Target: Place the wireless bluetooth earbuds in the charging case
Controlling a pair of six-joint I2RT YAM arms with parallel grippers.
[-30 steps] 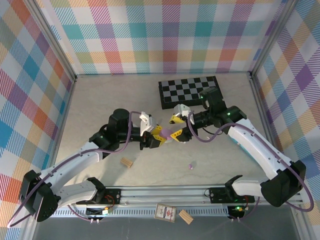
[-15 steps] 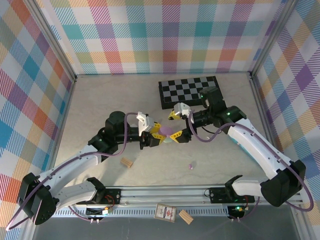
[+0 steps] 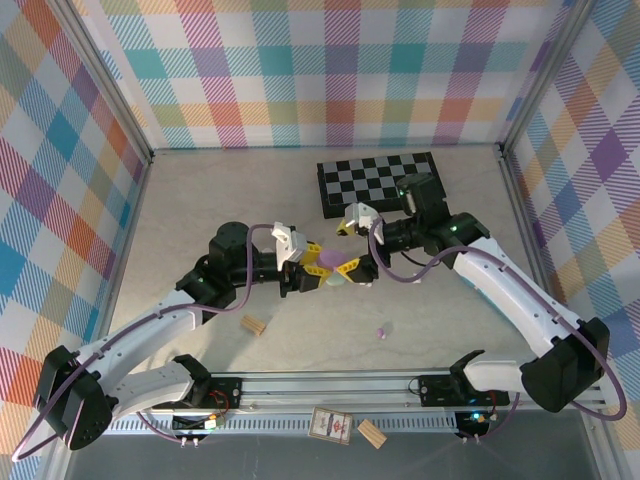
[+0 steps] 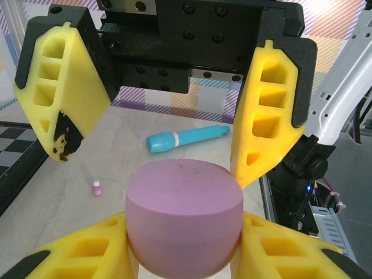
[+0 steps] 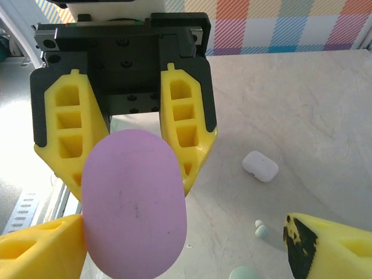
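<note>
A purple pebble-shaped charging case [image 4: 183,218] is lifted off the table, lid closed, with my left gripper [image 4: 183,235] shut on its sides. In the top view the case [image 3: 325,260] sits mid-table between both arms. My right gripper [image 5: 183,232] faces it, open, its yellow fingers [image 4: 267,110] spread wide around the case without clamping it. A purple earbud [image 3: 381,330] lies on the table nearer the front. In the right wrist view a pale green earbud [image 5: 261,229] rests on the table below the grippers.
A white case [image 5: 260,165] and a pale green case [image 3: 341,281] lie on the table under the grippers. A checkerboard mat [image 3: 375,182] is behind them, a tan wooden block [image 3: 254,324] to the front left, and a teal pen-like stick [image 4: 186,138] under the right arm.
My left gripper has stayed nearly in place with the purple case. The right gripper's fingers have come off the case and now stand spread, uncovering the pale green case below.
</note>
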